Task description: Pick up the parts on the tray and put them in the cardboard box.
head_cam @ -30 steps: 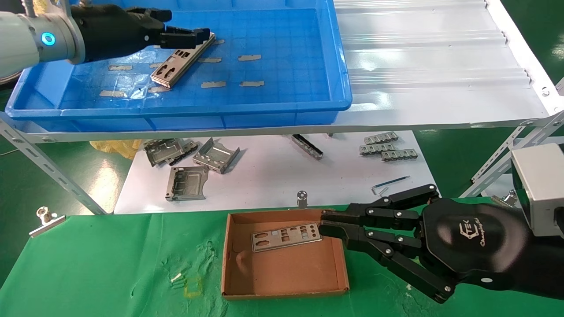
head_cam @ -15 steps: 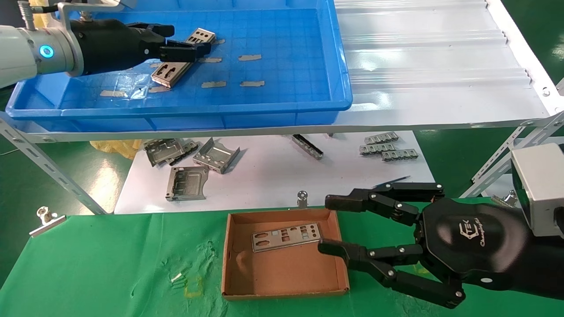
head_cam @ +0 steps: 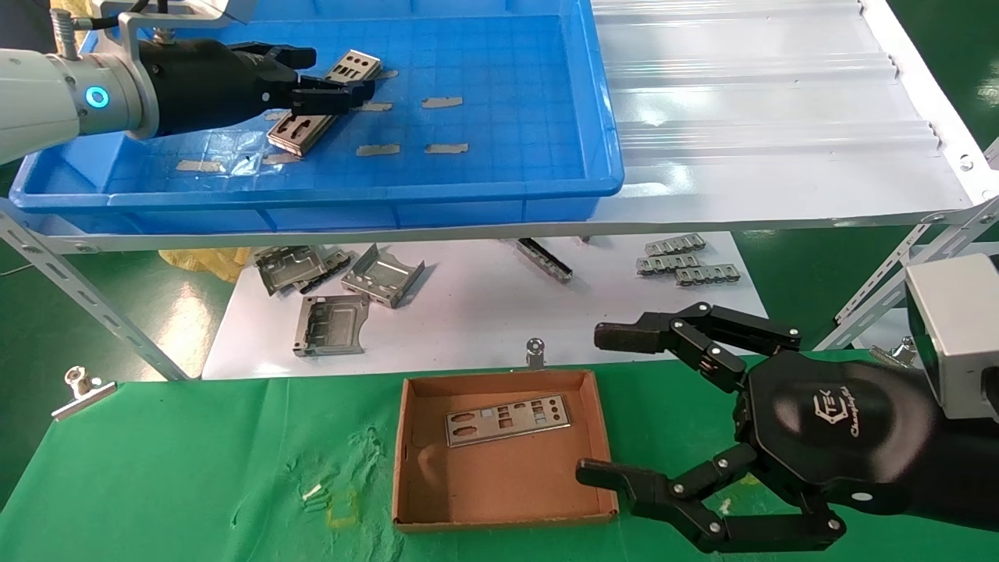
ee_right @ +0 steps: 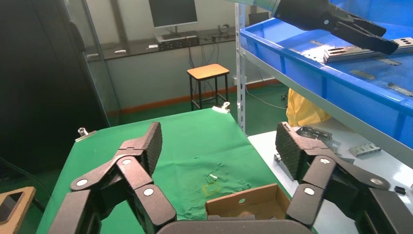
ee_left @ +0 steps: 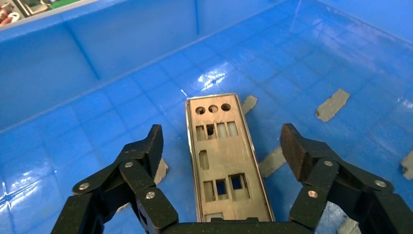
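Observation:
A silver-grey punched plate point(head_cam: 326, 97) lies on the floor of the blue tray point(head_cam: 499, 179). My left gripper point(head_cam: 328, 76) is open and straddles it, one finger on each side, not touching; the left wrist view shows the plate point(ee_left: 221, 156) between the fingers point(ee_left: 146, 146). A second plate point(head_cam: 507, 419) lies in the brown cardboard box point(head_cam: 421, 499) on the green cloth. My right gripper point(head_cam: 605, 406) is wide open and empty, just right of the box; the box's near corner shows in the right wrist view point(ee_right: 243, 204).
Bent grey brackets point(head_cam: 332, 293) and small notched strips point(head_cam: 683, 261) lie on the white lower shelf point(head_cam: 484, 328). A metal clip point(head_cam: 78, 388) sits at the cloth's left edge. The white corrugated shelf surface point(head_cam: 780, 117) extends right of the tray.
My right gripper opened and released the plate into the box. My left gripper moved a little farther along the plate in the tray.

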Motion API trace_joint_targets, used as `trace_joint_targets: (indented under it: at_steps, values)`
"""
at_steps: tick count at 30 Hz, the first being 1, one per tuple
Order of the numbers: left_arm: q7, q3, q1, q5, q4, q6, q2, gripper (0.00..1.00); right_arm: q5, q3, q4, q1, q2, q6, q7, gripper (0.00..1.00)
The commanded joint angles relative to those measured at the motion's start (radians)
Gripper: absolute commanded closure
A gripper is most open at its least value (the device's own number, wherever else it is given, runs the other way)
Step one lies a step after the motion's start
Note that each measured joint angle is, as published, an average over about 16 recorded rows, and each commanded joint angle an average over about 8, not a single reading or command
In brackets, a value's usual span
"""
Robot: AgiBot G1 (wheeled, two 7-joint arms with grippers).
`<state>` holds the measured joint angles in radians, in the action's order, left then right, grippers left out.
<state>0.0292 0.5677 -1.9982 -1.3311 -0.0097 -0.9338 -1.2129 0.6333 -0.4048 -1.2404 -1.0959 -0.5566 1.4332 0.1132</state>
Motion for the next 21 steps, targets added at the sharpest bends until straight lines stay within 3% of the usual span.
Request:
trace_joint_targets:
  at_steps: [1,21]
  values:
    - [-0.002,-0.003,0.002,0.004,0.001,0.004,-0.002,1.0,0.0,0.0,0.0,0.0,0.0,0.0,0.0,0.0]
    - [-0.025,-0.01,0.01,0.015,0.002,0.003,-0.001,1.0,0.0,0.0,0.0,0.0,0.0,0.0,0.0,0.0]
